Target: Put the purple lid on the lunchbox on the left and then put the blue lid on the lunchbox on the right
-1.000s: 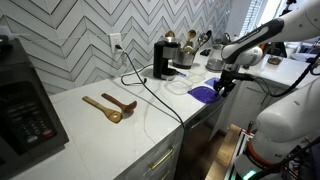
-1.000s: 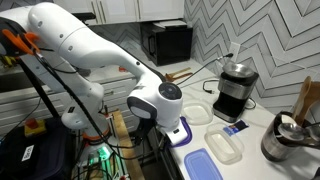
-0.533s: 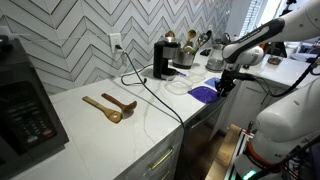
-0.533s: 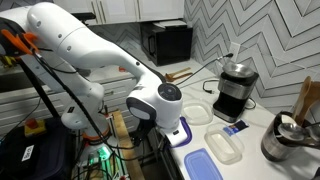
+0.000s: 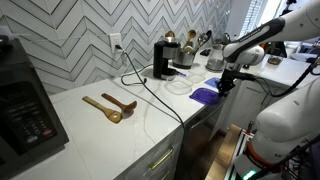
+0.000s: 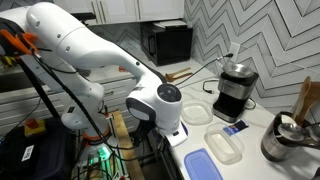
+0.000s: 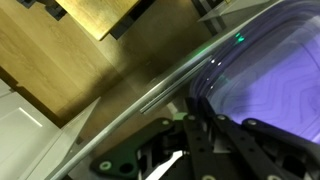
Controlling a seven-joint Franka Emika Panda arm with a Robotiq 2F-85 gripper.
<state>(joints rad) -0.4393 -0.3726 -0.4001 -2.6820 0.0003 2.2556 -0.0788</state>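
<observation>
Across the last second almost nothing shifted on the white stone-topped table (image 5: 95,125): the big white robot arm (image 6: 90,45) held the same low reach over the table's front edge in both exterior views, and nothing on the table but the purple lid was displaced. The clear plastic lunchbox beside the coffee maker (image 6: 197,113) and the second clear plastic lunchbox (image 6: 226,148) both stood open and uncovered. The flat blue plastic lid (image 6: 203,166) lay untouched near the table's front edge, just beside that second box. The flat purple plastic lid (image 5: 203,95) rested at the table's edge, slightly shifted from where it had been, not raised. In the wrist view the gripper (image 7: 196,125) appeared to be clamped on the rim of that purple lid (image 7: 285,90), its fingers drawn together at the edge. That stillness probably meant the grasp was being settled ahead of a lift, so neither lid had yet been fitted and the whole task remained ahead
</observation>
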